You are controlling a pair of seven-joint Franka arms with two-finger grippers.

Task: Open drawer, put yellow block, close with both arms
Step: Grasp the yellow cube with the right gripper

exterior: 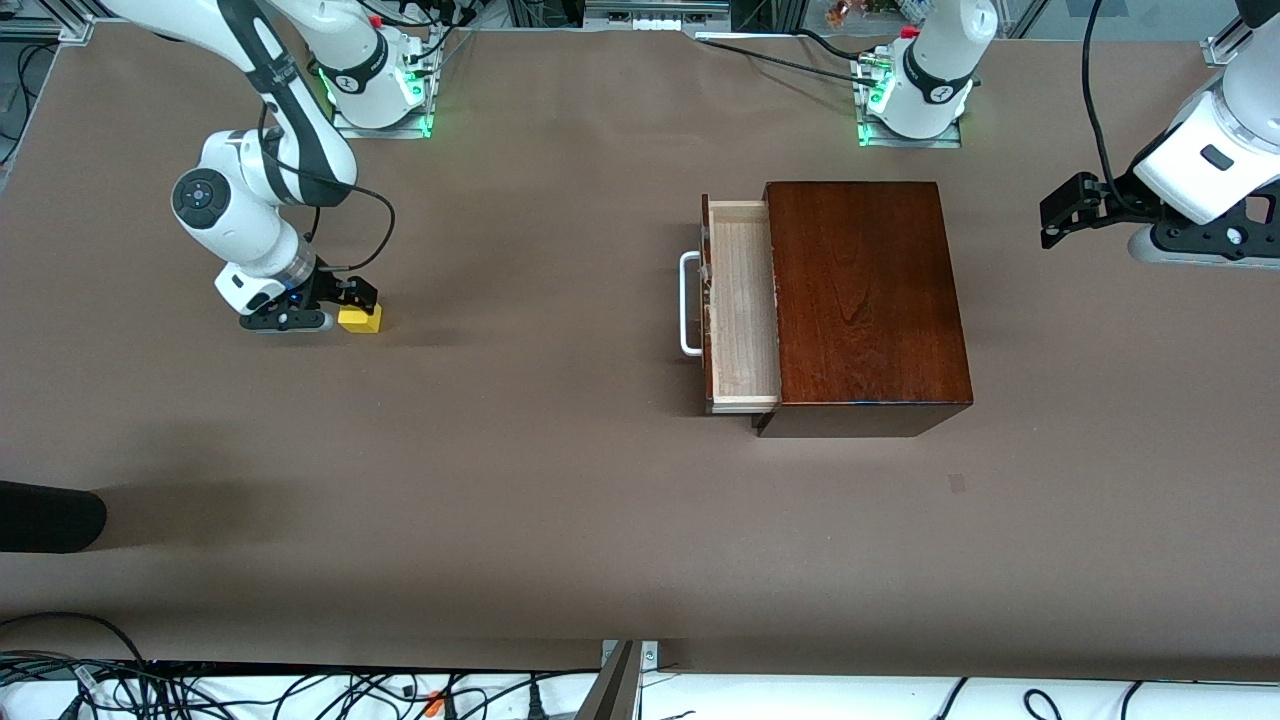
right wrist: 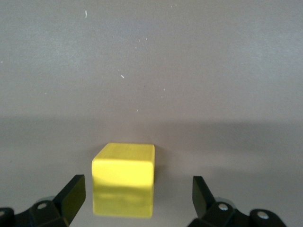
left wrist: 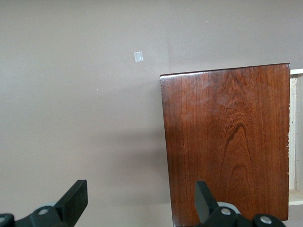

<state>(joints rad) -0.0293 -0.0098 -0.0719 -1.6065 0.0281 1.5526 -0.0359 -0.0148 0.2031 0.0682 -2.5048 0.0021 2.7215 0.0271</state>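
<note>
The yellow block (exterior: 361, 320) lies on the brown table toward the right arm's end. My right gripper (exterior: 350, 298) is down at the table around it. In the right wrist view the yellow block (right wrist: 124, 178) sits between the open fingers (right wrist: 74, 193), touching neither; the right gripper (right wrist: 138, 198) holds nothing. The drawer (exterior: 745, 310) is pulled out of the dark wooden box (exterior: 865, 300), its pale tray empty and its white handle (exterior: 688, 303) facing the right arm's end. My left gripper (exterior: 1056, 216) hangs open in the air past the box, at the left arm's end. The left gripper (left wrist: 141, 201) looks down on the box (left wrist: 227, 142).
A black object (exterior: 50, 517) juts in at the table's edge, nearer the front camera at the right arm's end. A small grey patch (exterior: 957, 483) marks the table nearer the camera than the box. Cables run along the front edge.
</note>
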